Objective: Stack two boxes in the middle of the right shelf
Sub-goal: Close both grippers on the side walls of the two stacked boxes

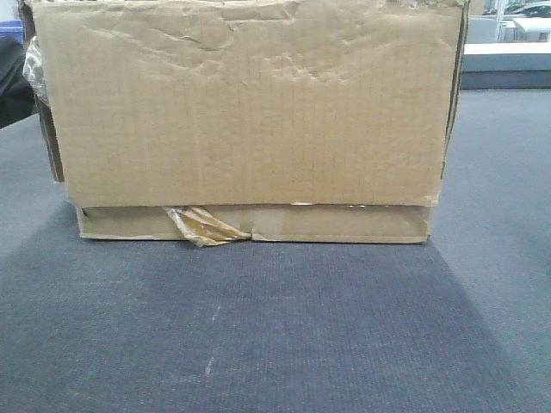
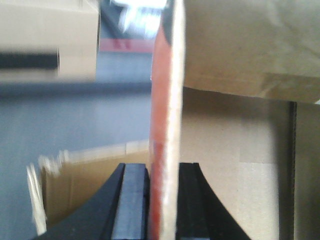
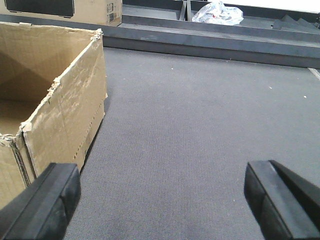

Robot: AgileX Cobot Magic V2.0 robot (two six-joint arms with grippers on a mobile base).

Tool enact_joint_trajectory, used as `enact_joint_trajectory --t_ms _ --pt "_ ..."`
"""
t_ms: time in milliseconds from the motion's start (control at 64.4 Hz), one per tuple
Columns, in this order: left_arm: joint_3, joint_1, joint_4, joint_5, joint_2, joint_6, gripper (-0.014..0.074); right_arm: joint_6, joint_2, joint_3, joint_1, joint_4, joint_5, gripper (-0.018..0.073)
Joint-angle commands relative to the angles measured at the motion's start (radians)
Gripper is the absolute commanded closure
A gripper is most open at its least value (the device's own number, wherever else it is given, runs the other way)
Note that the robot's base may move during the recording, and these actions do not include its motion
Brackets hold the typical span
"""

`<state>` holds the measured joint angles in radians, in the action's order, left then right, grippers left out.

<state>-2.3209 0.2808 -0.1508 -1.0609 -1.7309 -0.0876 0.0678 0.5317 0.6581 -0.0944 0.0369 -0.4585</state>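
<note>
Wrinkled cardboard large box [image 1: 250, 103] stands open, front flap folded down outside, tape [image 1: 202, 225] peeling at seven o'clock. Left pincer [image 2: 161, 170] clamps a cardboard edge [image 2: 167, 100]; right pincer [image 3: 162, 175] gapes.

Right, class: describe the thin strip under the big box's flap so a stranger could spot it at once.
Find the big dented cardboard box on the grey carpet. Directly beneath its hanging flap shows the thin strip of its lower wall, the only one with crinkled yellowish tape peeling from its front.
</note>
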Motion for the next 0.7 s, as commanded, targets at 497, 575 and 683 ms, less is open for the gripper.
enact_joint_trajectory --t_ms 497,575,683 --pt "-0.007 0.123 0.349 -0.16 -0.231 -0.258 0.0707 0.003 0.003 0.008 0.0 0.0 0.02 -0.001" --pt "-0.007 0.123 0.34 -0.16 -0.248 -0.258 0.0707 0.003 0.003 0.008 0.0 0.0 0.02 -0.001" --pt "-0.007 0.123 0.34 -0.16 -0.265 -0.258 0.0707 0.003 0.003 0.008 0.0 0.0 0.02 -0.001"
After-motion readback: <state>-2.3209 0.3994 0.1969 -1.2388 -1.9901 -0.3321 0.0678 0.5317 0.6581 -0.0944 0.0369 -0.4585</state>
